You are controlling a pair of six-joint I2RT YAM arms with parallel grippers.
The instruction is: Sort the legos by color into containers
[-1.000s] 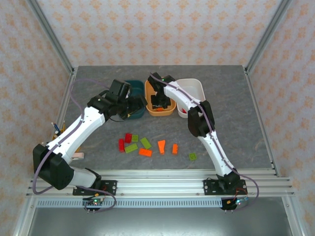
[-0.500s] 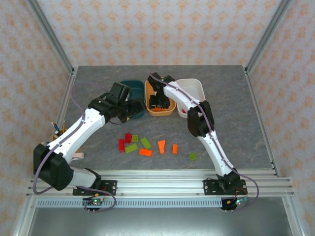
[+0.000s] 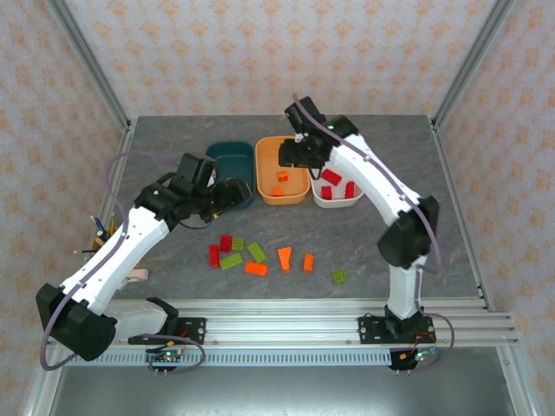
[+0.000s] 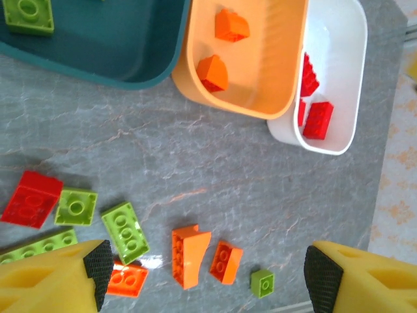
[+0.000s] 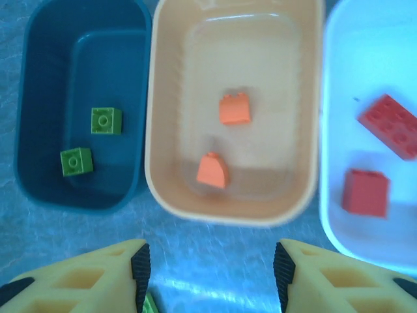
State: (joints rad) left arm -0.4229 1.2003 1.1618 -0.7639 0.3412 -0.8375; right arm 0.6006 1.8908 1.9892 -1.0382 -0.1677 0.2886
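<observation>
1. Roughly nine loose legos (image 3: 257, 252) lie clustered on the table (image 3: 416, 173), between the arm bases and the tubs. Reds and greens are to the left, three oranges are in the middle, and one small green sits apart to the right.
2. Sorted pieces sit by colour: two greens in the teal tub (image 5: 45, 98), two oranges in the orange tub (image 5: 273, 78), a few reds in the white tub (image 5: 352, 85).
3. The tubs stand side by side in a row, touching. We judge that this keeps all three within either arm's reach.
4. The right gripper (image 5: 210, 264) hovers above the orange tub with its jaws apart and nothing between them. We read this as a drop pose, since both oranges lie right beneath it.
5. The left gripper (image 4: 208, 270) hangs by the teal tub's near edge, jaws wide and empty, its camera looking down over the pile. We judge it is placed to choose a piece.
6. Several loose pieces lie close together, so closing on one may nudge its neighbour.
</observation>
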